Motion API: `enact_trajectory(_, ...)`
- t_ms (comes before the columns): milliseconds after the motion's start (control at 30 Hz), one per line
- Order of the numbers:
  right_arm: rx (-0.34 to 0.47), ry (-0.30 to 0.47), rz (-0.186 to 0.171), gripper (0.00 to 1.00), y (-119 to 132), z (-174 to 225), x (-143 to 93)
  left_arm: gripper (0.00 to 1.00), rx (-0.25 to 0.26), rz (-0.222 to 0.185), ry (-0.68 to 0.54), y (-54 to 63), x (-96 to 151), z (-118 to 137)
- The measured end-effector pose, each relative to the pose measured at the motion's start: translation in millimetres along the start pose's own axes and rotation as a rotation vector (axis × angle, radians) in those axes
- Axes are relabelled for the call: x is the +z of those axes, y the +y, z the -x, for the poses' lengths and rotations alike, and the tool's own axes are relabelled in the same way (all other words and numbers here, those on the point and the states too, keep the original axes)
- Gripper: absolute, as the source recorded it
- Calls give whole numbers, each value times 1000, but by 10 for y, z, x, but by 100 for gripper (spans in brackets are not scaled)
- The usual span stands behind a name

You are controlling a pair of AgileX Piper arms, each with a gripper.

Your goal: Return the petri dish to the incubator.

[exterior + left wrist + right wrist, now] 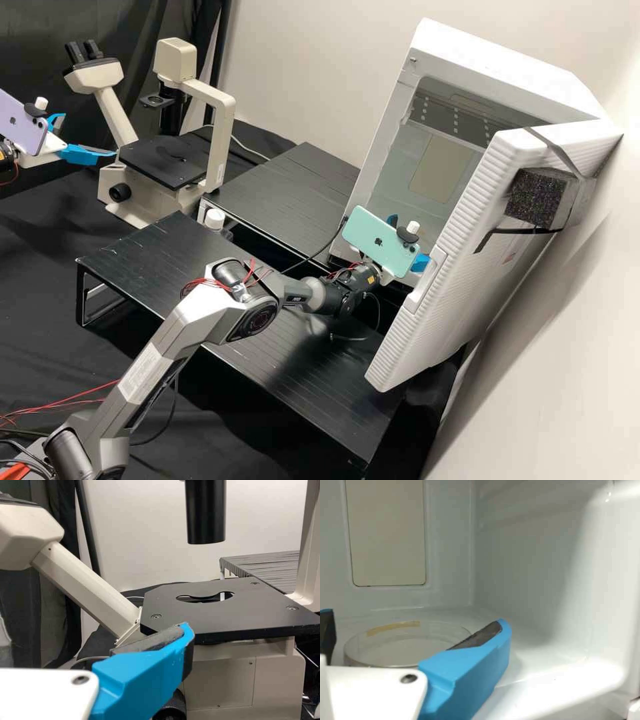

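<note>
In the high view, my right gripper [420, 263] is at the open front of the white incubator [507, 63], partly behind the phone mounted on it. The clear round petri dish [405, 647], with a strip of yellowish tape on its rim, is low inside the incubator in the right wrist view. My right gripper [415, 620] is open there, one finger on each side of the dish; contact cannot be told. Far left in the high view, my left gripper [89, 135] stands open beside the microscope. In the left wrist view, a finger of my left gripper [93, 625] is before the microscope stage.
The incubator's ribbed door [440, 287] stands open, close to the right arm. A beige microscope [223, 133] with a black stage [200, 615] stands at the back left. Two low black platforms [153, 260] span the bench, with a white-capped bottle [215, 219] between them.
</note>
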Motion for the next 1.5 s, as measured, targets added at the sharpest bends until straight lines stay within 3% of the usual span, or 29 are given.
enact_trajectory(300, -11, -19, -11, 100, 44, 151, -11, 100, 0, 0, 0, 0, 0, 0)
enact_trajectory(600, 8, -1, -22, 100, 151, 567, -79, 100, 0, 0, 0, 0, 0, 0)
enact_trajectory(867, 98, 96, -22, 100, 325, 1135, -241, 100, 0, 0, 0, 0, 0, 0)
enact_trajectory(1067, 152, 144, -13, 100, 248, 1782, -289, 100, 0, 0, 0, 0, 0, 0)
enact_trajectory(1300, 99, 64, -40, 100, -55, 2511, -350, 100, 0, 0, 0, 0, 0, 0)
enact_trajectory(1433, 88, 55, -37, 100, -223, 2956, -507, 100, 0, 0, 0, 0, 0, 0)
enact_trajectory(1500, 63, 87, -39, 100, -306, 3159, -603, 100, 0, 0, 0, 0, 0, 0)
